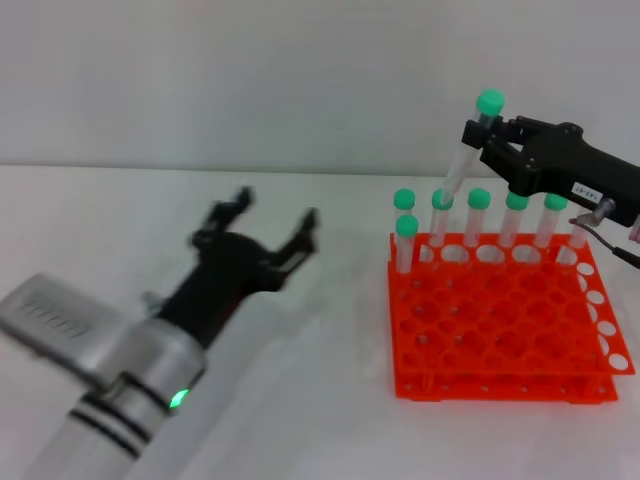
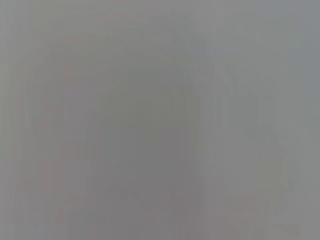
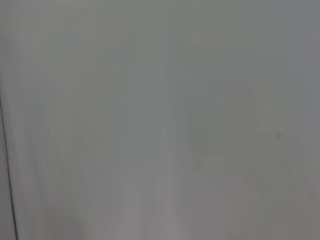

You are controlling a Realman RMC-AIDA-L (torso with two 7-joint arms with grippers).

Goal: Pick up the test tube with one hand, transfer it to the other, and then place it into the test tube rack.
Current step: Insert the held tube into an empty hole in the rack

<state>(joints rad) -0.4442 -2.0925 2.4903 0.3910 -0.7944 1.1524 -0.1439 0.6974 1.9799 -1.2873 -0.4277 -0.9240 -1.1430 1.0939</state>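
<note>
In the head view, my right gripper (image 1: pixel 480 140), black and boxy with a small white label, is shut on the test tube (image 1: pixel 470 150), a clear tube with a green cap. It holds the tube tilted above the back left part of the orange-red test tube rack (image 1: pixel 500 345), the tube's lower end near the back row. My left gripper (image 1: pixel 275 225), black with a white-and-silver arm and a green light, is open and empty over the table left of the rack. Both wrist views show only a blank grey surface.
Several other green-capped tubes (image 1: pixel 478 215) stand upright in the rack's back row, one more (image 1: pixel 405 240) at its left side. Most of the rack's holes are bare. A thin cable (image 1: pixel 605 245) hangs by the right gripper. The white table (image 1: pixel 320 400) stretches around.
</note>
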